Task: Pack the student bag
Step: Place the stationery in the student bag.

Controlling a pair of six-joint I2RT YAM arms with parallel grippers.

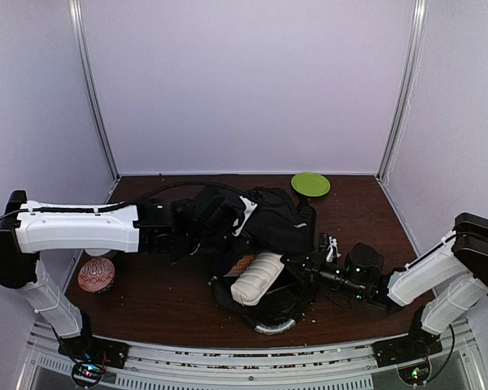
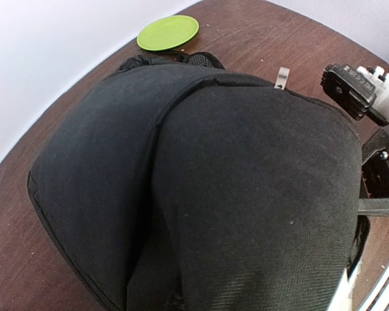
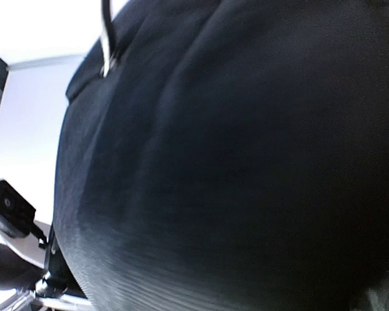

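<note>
Handling: backpack [image 1: 272,219] soft, floppy, probably light (sags wherever unsupported); best pinched at opening rim. Sits mid-bench [image 1: 163,301], beige pouch [image 1: 258,278] at its open mouth. Left end effector [image 1: 210,231] and right end effector [image 1: 297,262] both closed against fabric; grip unclear.

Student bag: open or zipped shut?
Open. From above, the student bag gapes on its near side, with a beige pouch and something orange showing inside.

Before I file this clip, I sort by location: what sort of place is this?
Likely a robot lab test booth: plain white walls with metal corner posts enclose a brown table, two robot arms bolted at its near edge.
</note>
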